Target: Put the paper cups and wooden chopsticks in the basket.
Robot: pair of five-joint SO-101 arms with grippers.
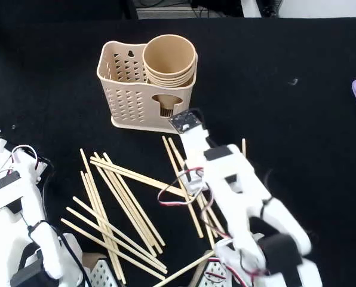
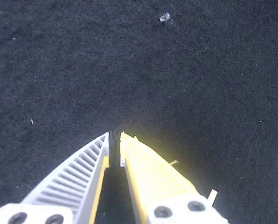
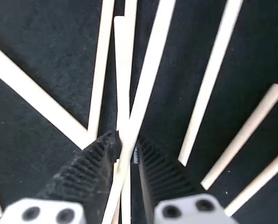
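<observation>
Down low, right gripper [image 3: 126, 143] tight around chopsticks [image 3: 147, 79].

Approaches to the basket [image 1: 130, 98]: paper cups [image 1: 169, 60] are filling its right compartment, while its left compartment is gaping open from above. Just in front of the basket, the right arm [image 1: 238, 185] is blocking the near side. Farther in front and leftward, chopsticks [image 1: 118, 203] are littering the black cloth [image 1: 46, 72]. Left, right and behind the basket, bare cloth is lying open.
</observation>
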